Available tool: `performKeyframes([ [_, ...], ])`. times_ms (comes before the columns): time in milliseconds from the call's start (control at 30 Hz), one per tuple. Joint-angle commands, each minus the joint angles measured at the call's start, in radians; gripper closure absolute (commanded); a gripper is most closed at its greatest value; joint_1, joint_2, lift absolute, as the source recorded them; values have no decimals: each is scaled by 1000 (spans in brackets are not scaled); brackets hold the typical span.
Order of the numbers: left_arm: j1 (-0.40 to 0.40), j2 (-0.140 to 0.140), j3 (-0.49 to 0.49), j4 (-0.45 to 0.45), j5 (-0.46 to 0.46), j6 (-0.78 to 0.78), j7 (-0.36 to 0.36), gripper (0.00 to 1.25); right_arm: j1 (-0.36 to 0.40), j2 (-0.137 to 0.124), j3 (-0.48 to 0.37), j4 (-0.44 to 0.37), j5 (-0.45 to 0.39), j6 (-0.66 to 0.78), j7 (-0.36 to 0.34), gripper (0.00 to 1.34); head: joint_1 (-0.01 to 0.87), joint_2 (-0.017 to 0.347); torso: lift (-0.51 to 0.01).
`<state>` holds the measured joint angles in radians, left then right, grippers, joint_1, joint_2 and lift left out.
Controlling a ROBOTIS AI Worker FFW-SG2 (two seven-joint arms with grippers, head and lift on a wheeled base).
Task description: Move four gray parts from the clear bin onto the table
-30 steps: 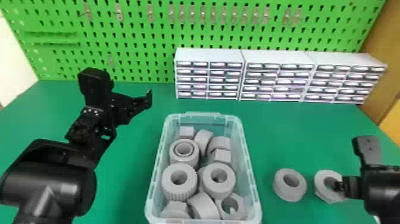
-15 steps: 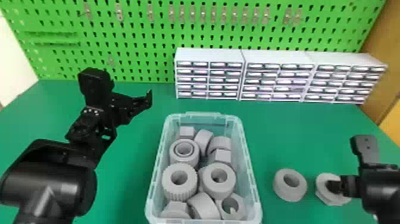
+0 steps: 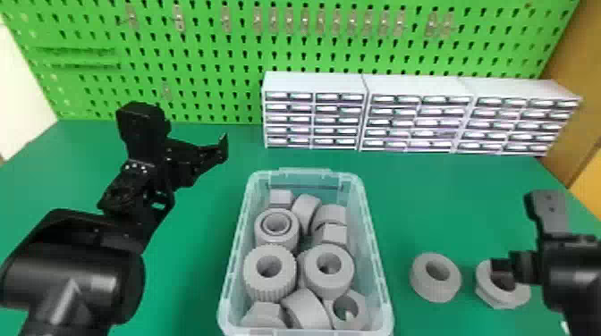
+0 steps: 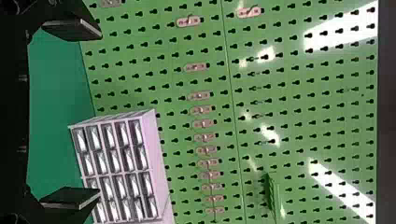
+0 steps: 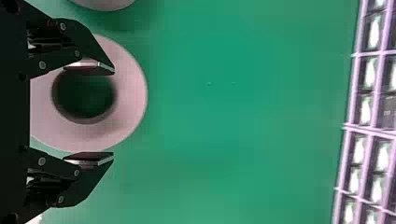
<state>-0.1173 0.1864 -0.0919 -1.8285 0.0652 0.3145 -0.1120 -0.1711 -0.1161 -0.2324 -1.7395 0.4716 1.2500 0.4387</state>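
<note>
The right gripper (image 3: 503, 268) is held released at the outer part (image 3: 486, 290) on the table (image 3: 429, 214), its fingers spread. A second part (image 3: 425, 286) is set just beside, nearer the bin (image 3: 375, 254), where more parts (image 3: 270, 286) are piled. The left gripper (image 3: 214, 154) is held unclenched.

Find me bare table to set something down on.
Bare table lies between the bin, drawers and two loose parts, and between bin and left arm. It's crowded inside the bin.
</note>
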Motion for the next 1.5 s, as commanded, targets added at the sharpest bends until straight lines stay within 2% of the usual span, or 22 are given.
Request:
performKeyframes([
  [0, -1, -1, 1, 0, 1, 0, 0, 105, -31, -10, 31, -49, -18, 3, 0, 582, 678, 34, -50],
  [167, -1, -1, -3, 2, 1, 3, 0, 105, -77, -31, 64, -66, -125, 39, 0, 502, 678, 34, -50],
  [367, -1, -1, -3, 2, 2, 3, 0, 105, -108, -56, 147, -91, -154, 68, 0, 498, 678, 34, -50],
  [567, 5, -1, 3, 2, 7, 3, 0, 105, -134, -73, 212, -97, -246, 94, 0, 496, 678, 34, -50],
  [867, 7, 1, 11, 2, 7, 3, 0, 105, -188, -105, 358, -120, -329, 160, 0, 496, 678, 34, -50],
  [1267, 4, 1, 12, 3, 7, 5, 0, 105, -272, -128, 512, -107, -493, 192, 0, 496, 678, 34, -50],
  [1467, 2, 1, 8, 8, 7, 5, 0, 105, -320, -131, 599, -101, -527, 235, 0, 499, 678, 34, -50],
])
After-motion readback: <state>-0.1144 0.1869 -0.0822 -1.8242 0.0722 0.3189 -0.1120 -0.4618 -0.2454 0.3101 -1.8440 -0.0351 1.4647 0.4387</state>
